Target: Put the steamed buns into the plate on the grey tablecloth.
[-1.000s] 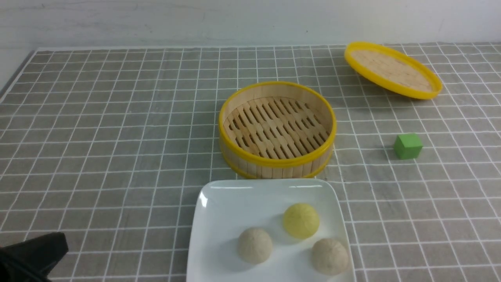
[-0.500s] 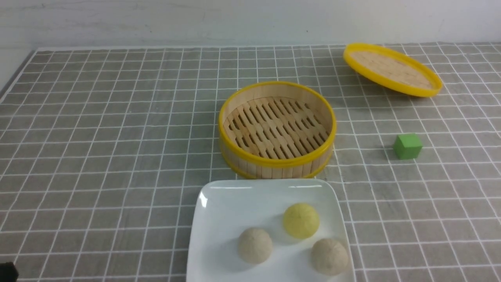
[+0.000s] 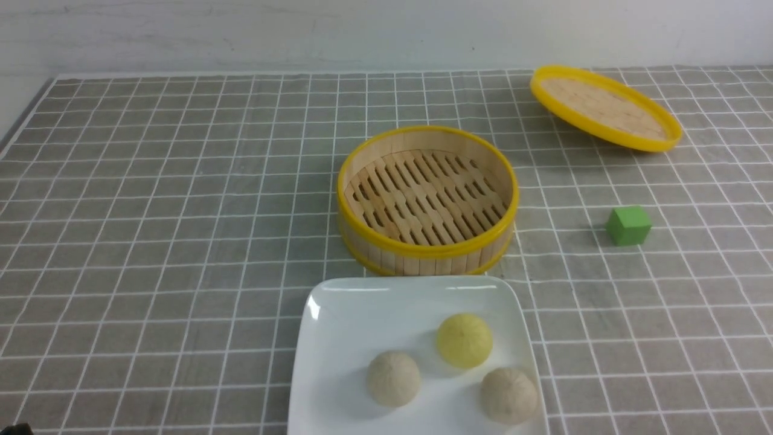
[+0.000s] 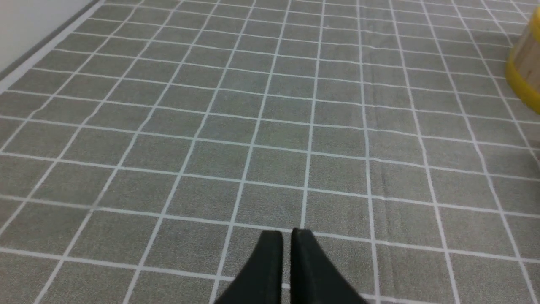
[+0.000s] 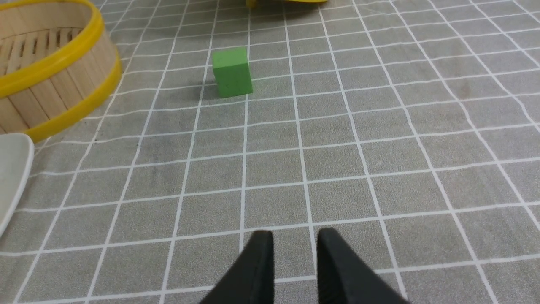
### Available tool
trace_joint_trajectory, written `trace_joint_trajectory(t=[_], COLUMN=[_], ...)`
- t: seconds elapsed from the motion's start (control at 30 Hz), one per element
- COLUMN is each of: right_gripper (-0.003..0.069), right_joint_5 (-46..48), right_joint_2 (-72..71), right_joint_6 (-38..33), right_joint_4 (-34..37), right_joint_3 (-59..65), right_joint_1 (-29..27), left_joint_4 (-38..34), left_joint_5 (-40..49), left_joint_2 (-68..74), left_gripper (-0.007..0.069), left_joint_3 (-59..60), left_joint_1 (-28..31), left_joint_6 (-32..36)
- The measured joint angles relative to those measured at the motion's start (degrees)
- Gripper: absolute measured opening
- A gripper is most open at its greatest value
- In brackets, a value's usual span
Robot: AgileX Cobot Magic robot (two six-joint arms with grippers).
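Three steamed buns lie in the white square plate [image 3: 356, 320] at the near edge of the grey tablecloth [image 3: 181, 211]: a pale yellow one [image 3: 464, 340] and two beige ones [image 3: 394, 379] [image 3: 508, 396]. In the left wrist view, my left gripper [image 4: 287, 234] hangs over bare cloth, its fingers almost touching, holding nothing. My right gripper [image 5: 294, 236] is a little open and empty over bare cloth; a corner of the plate [image 5: 12, 169] lies off to one side. In the front view neither gripper shows, only a black sliver in the bottom left corner.
An empty bamboo steamer [image 3: 427, 251] with a yellow rim stands just behind the plate. Its lid [image 3: 606, 107] rests tilted at the far right. A green cube [image 3: 628, 225] sits right of the steamer, ahead of my right gripper [image 5: 231, 72].
The black part of my left arm has drawn back out of the front view's lower left corner. The buns, plate, steamer and cube have stayed put.
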Motion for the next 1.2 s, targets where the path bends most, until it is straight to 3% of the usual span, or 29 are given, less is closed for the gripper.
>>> trace_joint_trajectory(t=[1.2], right_gripper=[0.0213], right_joint_5=[0.0], right_joint_2=[0.0], right_joint_6=[0.0], right_joint_4=[0.0], right_joint_3=[0.0], right_joint_1=[0.0], left_joint_4=[0.1], left_joint_5=[0.0], left_joint_2=[0.0], left_gripper=[0.0094], left_joint_3=[0.0], left_joint_1=[-0.2], left_joint_6=[0.0])
